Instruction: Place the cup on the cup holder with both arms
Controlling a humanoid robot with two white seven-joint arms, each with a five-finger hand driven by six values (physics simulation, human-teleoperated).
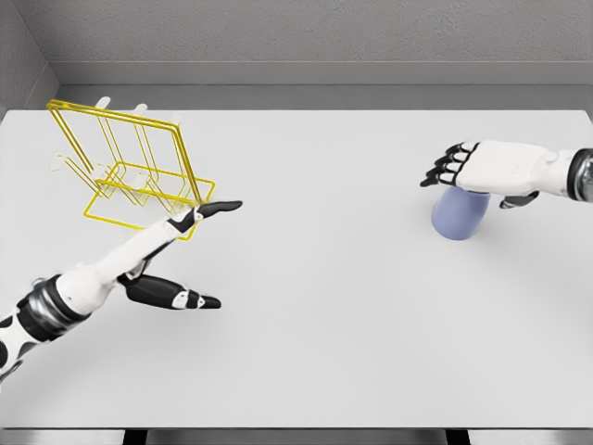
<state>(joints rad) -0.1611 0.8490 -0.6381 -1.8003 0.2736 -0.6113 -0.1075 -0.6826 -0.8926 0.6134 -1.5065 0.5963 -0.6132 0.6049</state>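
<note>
Cup beneath right hand (touching?)

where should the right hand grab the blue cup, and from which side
Grip the blue cup around its side wall, coming down from above and the right, where the right hand hovers. The cup looks upright on the table, its smooth rounded wall exposed below the hand, so a wrap around the body probably suits.

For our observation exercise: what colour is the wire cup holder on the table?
Yellow. The cup holder shows clearly in the head view, at the table's far left.
</note>
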